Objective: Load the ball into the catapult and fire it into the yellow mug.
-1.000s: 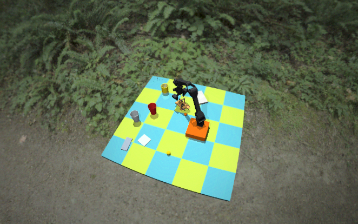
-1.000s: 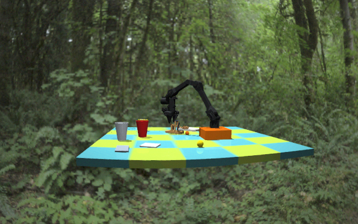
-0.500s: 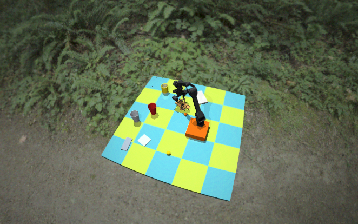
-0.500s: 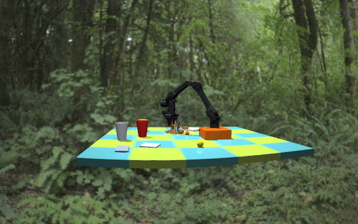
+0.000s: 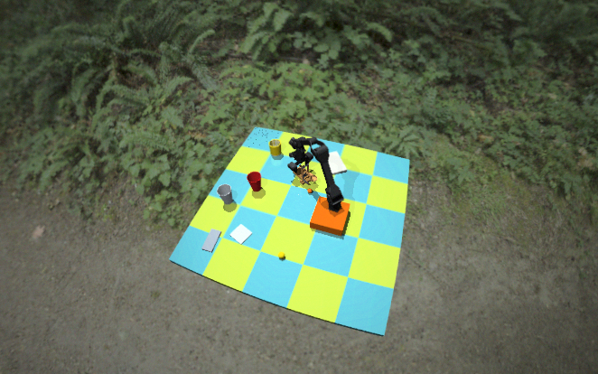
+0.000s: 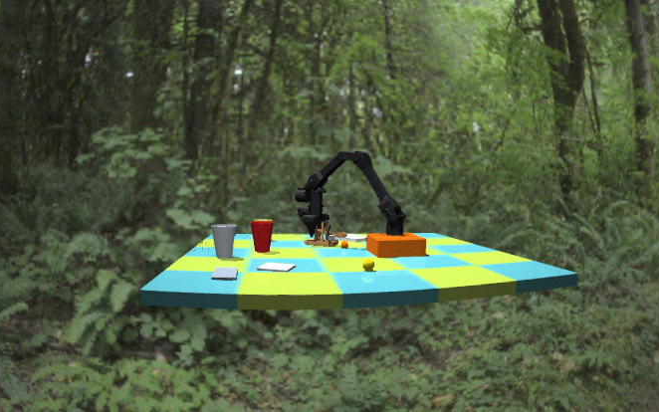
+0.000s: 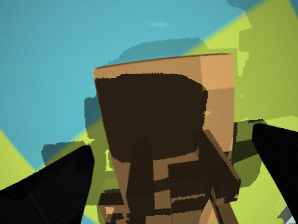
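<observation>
The brown wooden catapult [image 5: 308, 177] [image 6: 322, 243] [image 7: 217, 75] stands on the checkered mat in front of the arm's orange base. My gripper [image 5: 300, 168] [image 6: 320, 231] [image 7: 174, 144] is open and empty, pointing down low over the catapult, one finger on each side of it in the wrist view. An orange ball [image 5: 310, 191] [image 6: 343, 245] lies on the mat beside the catapult. A yellow ball [image 5: 281, 256] [image 6: 368, 265] lies farther off. The yellow mug [image 5: 275, 147] stands upright near the far left corner; in the exterior view the red cup mostly hides it. The catapult's cup is unclear.
A red cup [image 5: 255, 181] [image 6: 262, 236] and a grey cup [image 5: 225, 193] [image 6: 223, 242] stand at the left. A white square [image 5: 240, 234] [image 6: 276, 267] and a grey slab [image 5: 210, 240] [image 6: 224, 273] lie near them. Another white plate [image 5: 337, 163] lies behind the arm.
</observation>
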`<action>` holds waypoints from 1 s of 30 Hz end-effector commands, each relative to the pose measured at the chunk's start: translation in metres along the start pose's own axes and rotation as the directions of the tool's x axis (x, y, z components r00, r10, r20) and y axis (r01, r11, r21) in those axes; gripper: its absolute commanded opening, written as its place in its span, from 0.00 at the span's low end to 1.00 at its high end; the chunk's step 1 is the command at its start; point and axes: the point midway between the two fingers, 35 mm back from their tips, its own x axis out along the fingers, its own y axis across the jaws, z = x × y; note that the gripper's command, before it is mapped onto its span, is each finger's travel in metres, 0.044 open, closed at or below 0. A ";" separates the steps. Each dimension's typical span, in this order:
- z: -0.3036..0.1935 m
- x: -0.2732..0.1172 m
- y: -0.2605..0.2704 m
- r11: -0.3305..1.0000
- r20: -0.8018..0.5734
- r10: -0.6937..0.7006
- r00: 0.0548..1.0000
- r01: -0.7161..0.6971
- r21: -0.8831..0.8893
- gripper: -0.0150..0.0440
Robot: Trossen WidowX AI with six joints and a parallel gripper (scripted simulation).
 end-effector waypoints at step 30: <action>0.001 -0.046 0.000 1.000 -0.002 0.000 1.000 0.000 -0.001 0.25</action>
